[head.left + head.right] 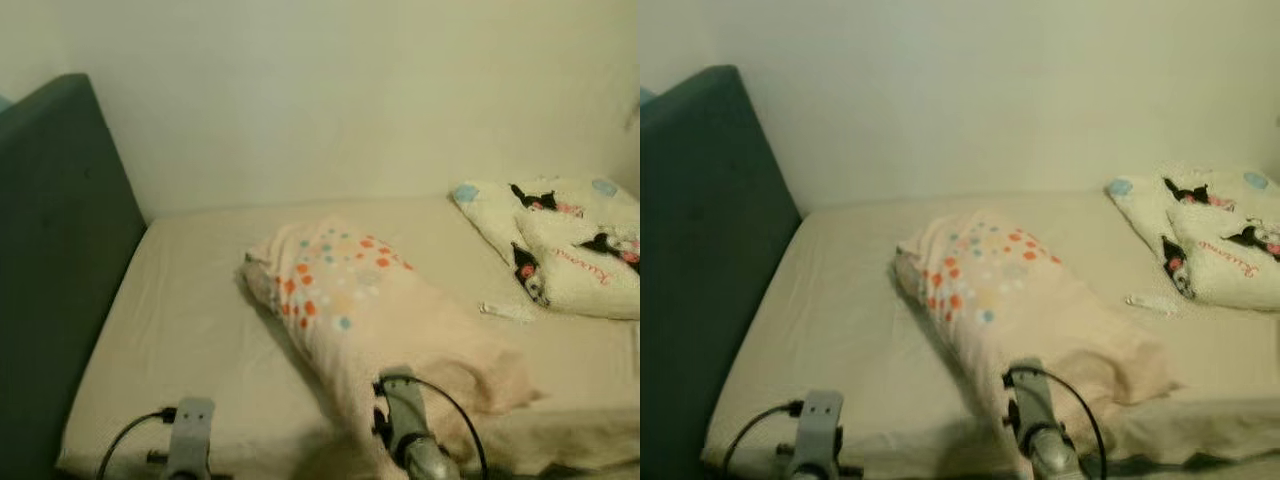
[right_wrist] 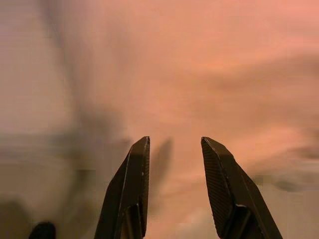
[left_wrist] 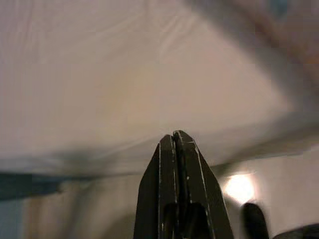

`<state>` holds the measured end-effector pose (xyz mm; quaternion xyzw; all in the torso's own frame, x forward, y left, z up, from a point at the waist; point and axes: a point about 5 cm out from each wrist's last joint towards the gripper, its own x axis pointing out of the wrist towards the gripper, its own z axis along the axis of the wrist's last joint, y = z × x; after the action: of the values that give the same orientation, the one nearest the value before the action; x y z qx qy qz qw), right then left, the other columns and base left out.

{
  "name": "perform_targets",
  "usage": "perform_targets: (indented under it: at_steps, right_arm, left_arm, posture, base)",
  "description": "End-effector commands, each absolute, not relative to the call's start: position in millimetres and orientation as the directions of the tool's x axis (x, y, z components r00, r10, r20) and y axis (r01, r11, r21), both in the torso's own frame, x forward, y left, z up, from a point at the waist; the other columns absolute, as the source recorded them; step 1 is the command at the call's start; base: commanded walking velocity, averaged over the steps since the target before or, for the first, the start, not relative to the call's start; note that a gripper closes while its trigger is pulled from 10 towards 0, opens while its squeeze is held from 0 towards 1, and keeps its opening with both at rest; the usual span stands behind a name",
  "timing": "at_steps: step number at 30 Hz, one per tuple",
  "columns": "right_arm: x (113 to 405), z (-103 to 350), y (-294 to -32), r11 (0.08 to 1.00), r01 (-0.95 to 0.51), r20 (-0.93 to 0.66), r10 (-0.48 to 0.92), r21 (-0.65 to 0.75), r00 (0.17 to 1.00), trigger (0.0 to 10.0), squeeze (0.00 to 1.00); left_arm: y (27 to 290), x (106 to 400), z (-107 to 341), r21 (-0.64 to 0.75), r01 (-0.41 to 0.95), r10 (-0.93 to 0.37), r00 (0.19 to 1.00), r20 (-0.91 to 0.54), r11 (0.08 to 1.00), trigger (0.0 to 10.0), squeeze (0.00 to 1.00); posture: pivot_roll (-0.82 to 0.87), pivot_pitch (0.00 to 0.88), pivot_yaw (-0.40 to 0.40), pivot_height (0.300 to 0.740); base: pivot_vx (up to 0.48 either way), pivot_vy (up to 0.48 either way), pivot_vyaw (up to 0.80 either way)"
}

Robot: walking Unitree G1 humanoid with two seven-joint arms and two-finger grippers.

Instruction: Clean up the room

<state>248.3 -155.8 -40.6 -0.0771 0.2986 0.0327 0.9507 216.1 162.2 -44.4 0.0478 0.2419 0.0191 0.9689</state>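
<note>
- Two grippers belong to us at the near edge of the bed (image 1: 190, 310): our left gripper (image 3: 178, 142) has its fingers pressed together with nothing between them, poised over the bare beige sheet near the bed's left corner.
- Our right gripper (image 2: 172, 149) has its fingers parted and empty, held just above the pinkish cloth of the pillow.
- That pillow, peach with orange, blue and white dots at its far end, lies diagonally across the middle of the bed, its near end beside our right arm (image 1: 410, 430).
- Far to the right we see a cream cartoon-print blanket (image 1: 565, 240) bunched up near the wall (image 1: 350, 90), well apart from the dotted pillow.
- A small white object (image 1: 505, 311) lies on the sheet just by that cartoon blanket; we cannot tell what it is.
- On the left stands the dark teal headboard (image 1: 55, 250), touching the mattress edge.
</note>
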Motion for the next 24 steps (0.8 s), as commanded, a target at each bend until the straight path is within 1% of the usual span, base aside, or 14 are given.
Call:
perform_targets:
  at_steps: [1,7,13,24]
  right_arm:
    - [245.7,-43.4,-146.9,0.988,-0.115,-0.588,0.033,-0.102,0.808,10.0,0.00]
    - [245.5,-43.6,-145.4,0.984,-0.149,-0.591,0.062,-0.100,0.804,10.0,0.00]
    - [245.4,-44.0,-143.3,0.977,-0.182,-0.596,0.083,-0.108,0.799,10.0,0.00]
    - [241.6,-47.0,-145.5,0.977,-0.184,-0.610,0.081,-0.109,0.789,10.0,0.00]
  left_arm:
    - [171.5,209.7,-48.4,0.124,-0.031,0.088,0.867,-0.491,0.992,10.0,0.00]
    - [171.5,207.9,-48.8,0.125,-0.036,0.094,0.866,-0.491,0.991,10.0,0.00]
    - [171.3,206.0,-49.2,0.127,-0.038,0.097,0.864,-0.494,0.991,10.0,0.00]
    - [171.8,205.0,-49.0,0.133,-0.039,0.100,0.863,-0.495,0.990,10.0,0.00]
  posture:
    - [-0.02,0.036,-0.017,0.727]
    - [-0.02,0.039,-0.024,0.727]
    - [-0.02,0.041,-0.025,0.727]
    - [-0.02,0.043,-0.024,0.727]
  base:
    - [0.000,-0.480,0.00]
    - [0.000,-0.480,0.00]
    - [0.000,-0.480,0.80]
    - [0.000,-0.480,0.80]
